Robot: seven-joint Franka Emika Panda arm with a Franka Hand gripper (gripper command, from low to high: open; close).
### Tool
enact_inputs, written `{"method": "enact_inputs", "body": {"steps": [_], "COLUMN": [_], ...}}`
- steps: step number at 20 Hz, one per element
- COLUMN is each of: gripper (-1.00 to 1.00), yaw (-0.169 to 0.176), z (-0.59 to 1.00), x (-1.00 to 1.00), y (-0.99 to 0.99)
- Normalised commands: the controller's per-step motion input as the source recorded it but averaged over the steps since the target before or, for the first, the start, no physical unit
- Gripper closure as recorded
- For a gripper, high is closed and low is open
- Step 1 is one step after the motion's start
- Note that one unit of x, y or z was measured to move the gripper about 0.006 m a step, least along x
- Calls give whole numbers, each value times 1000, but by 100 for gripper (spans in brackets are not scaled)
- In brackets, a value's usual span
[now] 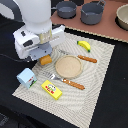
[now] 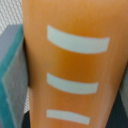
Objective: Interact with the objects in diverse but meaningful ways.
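Starting at the exterior view's left, you see a small light-blue toy milk carton sitting at the left edge of the striped placemat (image 1: 102,75) that covers the dark surface (image 1: 117,100). Just beyond it the arm's white gripper (image 1: 44,54) is down over the golden-brown bread loaf (image 1: 46,60), which lies on the mat beside the round wooden plate (image 1: 68,66); only an end of the loaf shows under the arm. In the wrist view the loaf (image 2: 70,65) fills nearly the whole picture, its pale score marks running across it, with a dark finger (image 2: 10,70) showing at one side, and the gripper is clamped on it. Toward the near edge of the mat lies the flat yellow box (image 1: 51,89) with its red label, and beside it the wooden-handled fork (image 1: 67,82). Past the plate you find the knife (image 1: 86,59) and the small yellow banana (image 1: 84,46). Along the far edge of the surface two grey pots (image 1: 80,10) stand on a brown board.
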Motion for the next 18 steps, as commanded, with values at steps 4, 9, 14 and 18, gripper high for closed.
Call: {"method": "enact_inputs", "body": {"steps": [4, 9, 14, 18], "gripper": [100, 100, 100, 100], "yaw": [-112, -84, -22, 0], "z": [698, 652, 346, 322], "x": [576, 879, 980, 1000], "y": [94, 121, 128, 5]}}
